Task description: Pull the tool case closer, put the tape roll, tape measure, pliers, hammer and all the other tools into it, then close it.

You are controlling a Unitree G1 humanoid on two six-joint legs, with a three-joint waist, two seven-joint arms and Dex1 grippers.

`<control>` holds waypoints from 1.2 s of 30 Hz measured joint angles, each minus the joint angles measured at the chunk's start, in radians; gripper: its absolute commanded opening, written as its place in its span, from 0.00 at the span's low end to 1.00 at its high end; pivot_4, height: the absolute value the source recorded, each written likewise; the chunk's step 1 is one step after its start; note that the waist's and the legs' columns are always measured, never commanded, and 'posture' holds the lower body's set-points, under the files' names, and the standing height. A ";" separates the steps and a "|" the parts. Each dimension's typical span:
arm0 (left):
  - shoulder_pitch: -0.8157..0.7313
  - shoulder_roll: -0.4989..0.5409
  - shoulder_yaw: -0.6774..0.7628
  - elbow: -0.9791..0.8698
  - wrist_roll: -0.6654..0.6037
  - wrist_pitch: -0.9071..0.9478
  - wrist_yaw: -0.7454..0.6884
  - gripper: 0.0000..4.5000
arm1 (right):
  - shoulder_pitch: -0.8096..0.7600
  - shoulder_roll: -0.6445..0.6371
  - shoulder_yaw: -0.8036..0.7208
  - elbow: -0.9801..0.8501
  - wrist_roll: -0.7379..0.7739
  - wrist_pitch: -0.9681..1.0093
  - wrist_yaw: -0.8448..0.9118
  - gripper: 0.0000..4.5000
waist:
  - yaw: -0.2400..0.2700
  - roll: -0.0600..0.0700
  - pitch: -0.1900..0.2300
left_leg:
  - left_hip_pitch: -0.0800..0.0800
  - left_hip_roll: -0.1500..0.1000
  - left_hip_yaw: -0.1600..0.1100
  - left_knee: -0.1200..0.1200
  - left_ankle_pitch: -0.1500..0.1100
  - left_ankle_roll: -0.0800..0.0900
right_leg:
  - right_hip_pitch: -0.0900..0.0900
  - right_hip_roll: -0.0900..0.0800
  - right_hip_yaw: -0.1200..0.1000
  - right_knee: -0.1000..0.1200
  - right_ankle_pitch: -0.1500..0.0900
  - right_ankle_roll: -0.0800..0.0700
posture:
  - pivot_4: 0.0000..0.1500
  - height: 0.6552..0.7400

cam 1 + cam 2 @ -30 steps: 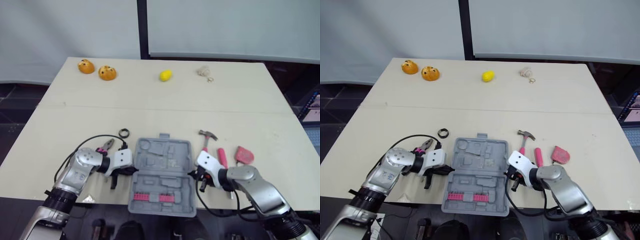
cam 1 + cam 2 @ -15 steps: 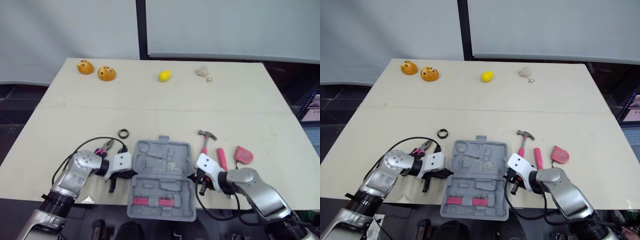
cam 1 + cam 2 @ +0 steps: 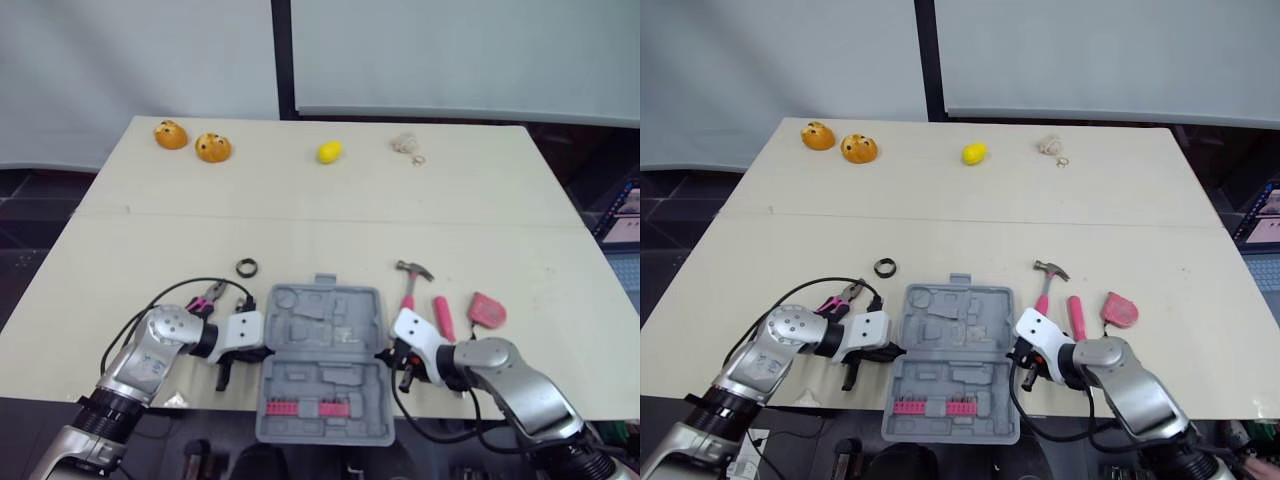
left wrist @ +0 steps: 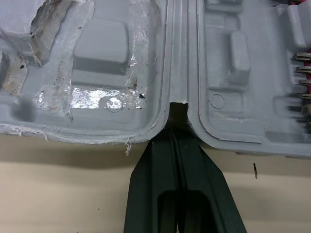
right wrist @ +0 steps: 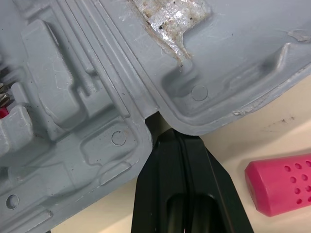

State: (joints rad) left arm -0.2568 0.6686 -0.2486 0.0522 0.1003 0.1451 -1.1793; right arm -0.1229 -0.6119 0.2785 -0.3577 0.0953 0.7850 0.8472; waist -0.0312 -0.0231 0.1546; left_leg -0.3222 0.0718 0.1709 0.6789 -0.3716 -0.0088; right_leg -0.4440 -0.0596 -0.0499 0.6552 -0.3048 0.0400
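The grey tool case (image 3: 322, 360) lies open at the table's front edge, its near half with pink bits past the edge. My left gripper (image 3: 258, 352) is shut, tips poked into the hinge notch (image 4: 179, 108) on the case's left side. On the right side my right gripper (image 3: 386, 352) is shut too, wedged in the opposite notch (image 5: 158, 121). Left of the case lie the pliers (image 3: 208, 295) and the black tape roll (image 3: 247, 267). To its right are the hammer (image 3: 410, 280), a pink-handled tool (image 3: 443, 317) and the pink tape measure (image 3: 488, 310).
Along the far edge of the table (image 3: 320, 215) sit two orange buns (image 3: 171, 134) (image 3: 213, 147), a yellow lemon (image 3: 329, 151) and a small beige clump (image 3: 405, 144). A black cable (image 3: 170, 295) loops by my left arm near the pliers.
The case has slid a little toward the front edge, with both shut grippers moving back along with it. The tools on the table have stayed put.
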 measured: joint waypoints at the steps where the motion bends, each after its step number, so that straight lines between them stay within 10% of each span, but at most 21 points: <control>1: 0.000 0.000 0.000 0.000 0.000 0.000 0.001 0.00 | 0.000 0.000 0.000 0.000 0.000 0.000 0.000 0.01 | 0.000 0.000 0.000 | 0.000 0.000 0.000 0.000 0.000 0.000 | 0.000 0.000 0.000 0.000 0.000 0.000 | 1.00 0.97; 29: 0.037 0.032 -0.005 -0.032 -0.002 -0.025 0.033 0.00 | 0.023 -0.054 -0.004 -0.051 0.026 0.007 0.000 0.01 | -0.001 0.003 -0.004 | 0.000 0.001 0.000 -0.001 -0.002 0.001 | 0.000 0.000 0.000 -0.002 0.000 0.000 | 1.00 0.97; 36: 0.194 0.199 0.212 -0.034 -0.241 0.027 -0.077 0.00 | 0.201 -0.213 -0.303 -0.204 0.151 0.047 0.051 0.01 | -0.007 0.000 0.001 | 0.001 0.001 -0.001 -0.008 -0.001 0.000 | -0.001 0.000 -0.001 -0.003 -0.001 -0.002 | 1.00 0.97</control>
State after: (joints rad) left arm -0.0628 0.8678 -0.0367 0.0184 -0.1404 0.1724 -1.2562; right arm 0.0780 -0.8247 -0.0244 -0.5619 0.2461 0.8319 0.8986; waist -0.0386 -0.0229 0.1557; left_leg -0.3216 0.0729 0.1700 0.6706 -0.3730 -0.0083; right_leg -0.4453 -0.0594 -0.0504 0.6522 -0.3057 0.0384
